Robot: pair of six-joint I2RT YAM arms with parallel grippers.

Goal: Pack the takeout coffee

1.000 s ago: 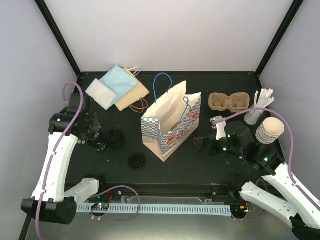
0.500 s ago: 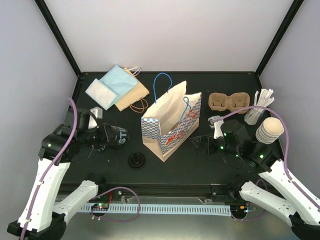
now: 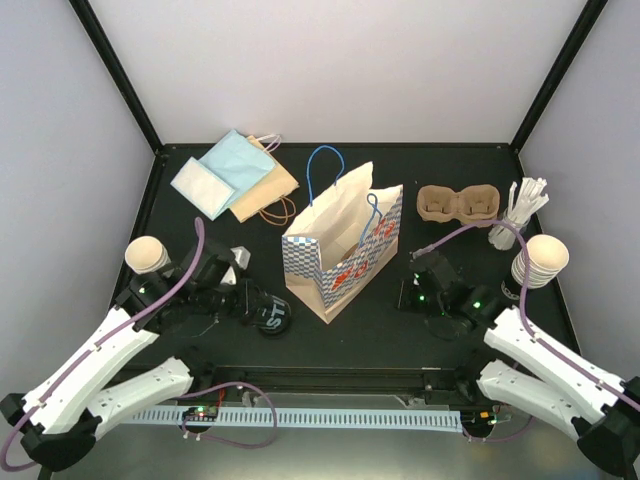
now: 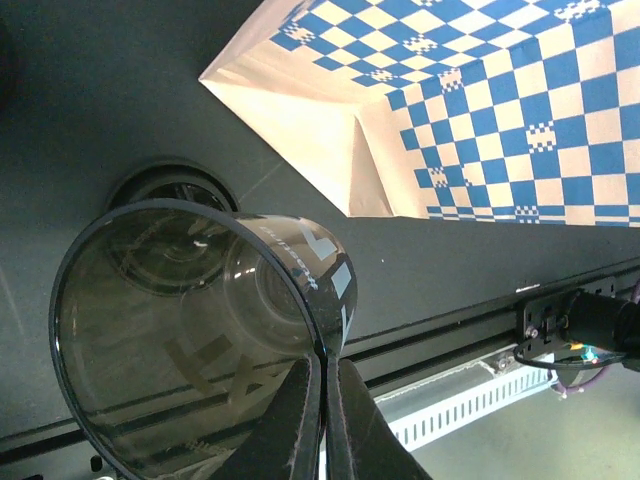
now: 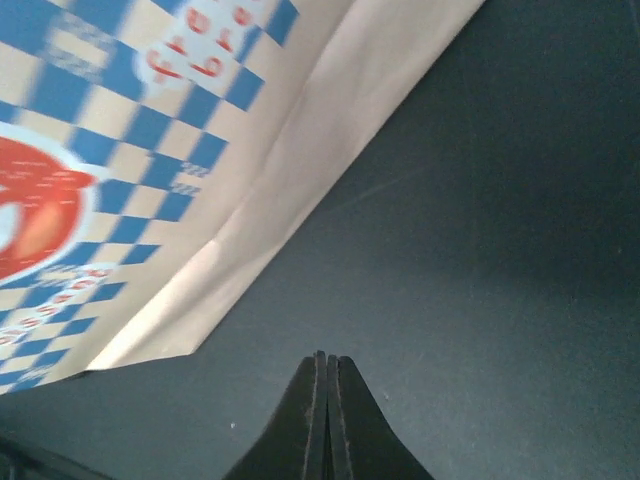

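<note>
Pinched the rim of a dark cup (image 4: 150,330) lettered "ST" in the left end effector (image 4: 322,368), 7 o'clock, above a black lid (image 4: 165,178). Found the right end effector (image 5: 327,360) pressed together, empty, 4 o'clock. Noted stacked paper cups (image 3: 540,262) at 3, pulp tray (image 3: 457,203) at 2.

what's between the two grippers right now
The blue-checked paper bag: its near corner stands between the left gripper, which holds a dark cup, and the right gripper. The top view shows it.
</note>
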